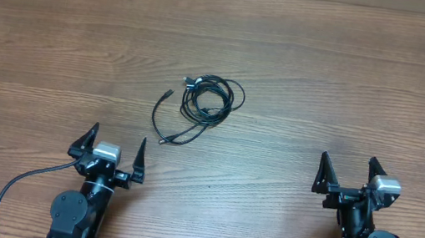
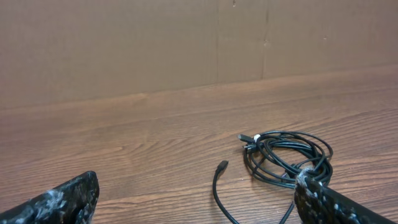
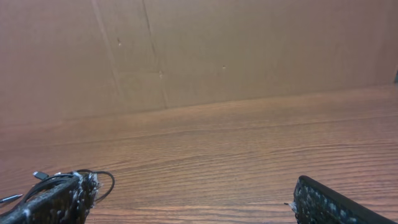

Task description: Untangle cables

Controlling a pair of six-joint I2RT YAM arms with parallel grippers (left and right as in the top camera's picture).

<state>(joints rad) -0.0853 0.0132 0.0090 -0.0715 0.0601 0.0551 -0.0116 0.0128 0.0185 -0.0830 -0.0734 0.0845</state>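
Left hand (image 1: 119,132): jaws spread wide, empty, near the cables (image 1: 207,110).
Right hand (image 1: 348,157): jaws spread wide, empty, well apart from them.
Cables: loose black tangle lying on wooden desk (image 1: 356,64), ahead of left hand.

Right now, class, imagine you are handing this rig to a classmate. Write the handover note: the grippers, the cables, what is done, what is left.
Left gripper: open, empty, near the table's front edge, apart from the cables.
Right gripper: open, empty, farther from the cables, off to their right.
Cables: one loose tangle mid-table, a coil with a strand trailing toward the left gripper.
Done: nothing visible; the cords lie bunched together.
Left: grasp the tangle, pull the cords apart, lay them out separately. The left gripper looks better placed to start.
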